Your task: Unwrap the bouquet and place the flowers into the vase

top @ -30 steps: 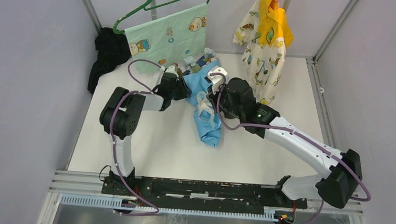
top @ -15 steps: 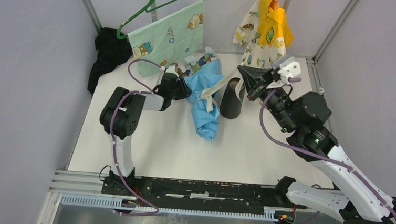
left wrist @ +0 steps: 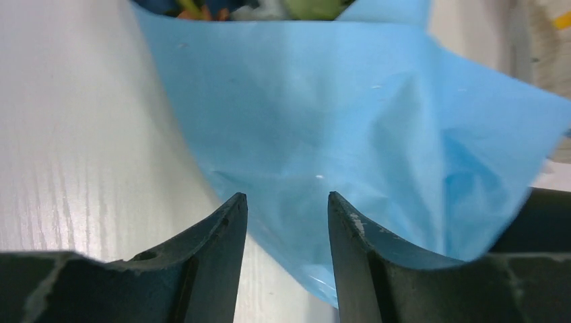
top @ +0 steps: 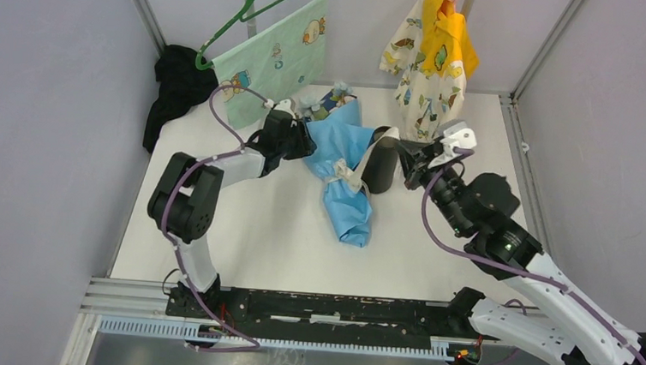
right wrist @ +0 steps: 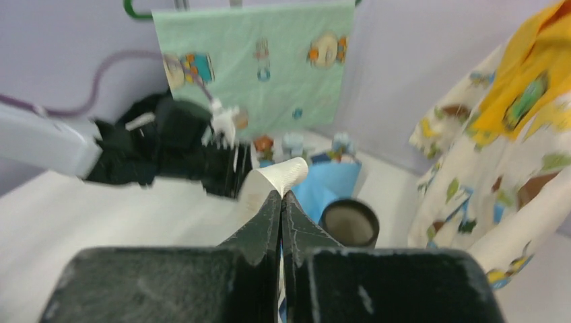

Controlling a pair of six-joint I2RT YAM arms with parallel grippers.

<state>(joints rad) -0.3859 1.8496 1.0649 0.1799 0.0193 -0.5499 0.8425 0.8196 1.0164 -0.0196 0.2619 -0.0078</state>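
Lying flat at the centre of the top view, the bouquet (top: 345,184) sits on the table (top: 238,237) with its long axis running from upper centre down and slightly right. The wide mouth and the flowers (top: 330,97) point to the top of the frame, the narrow tip to the bottom. Its cream ribbon (top: 364,155) runs up and right from the waist to the right gripper (right wrist: 281,196), which is pinched tight on the ribbon's end just above the upright vase (top: 379,165).

Half a second ago that arm had hauled the ribbon out taut toward the upper right. It has now come back beside the vase, the strand hangs slacker and the bouquet's tip has slid lower right. The tie looks loosened, but I judge the wrap not yet off.

At the bouquet's left edge, the left gripper (left wrist: 286,198) has its fingers partly apart, with blue paper in the gap, seemingly letting go.
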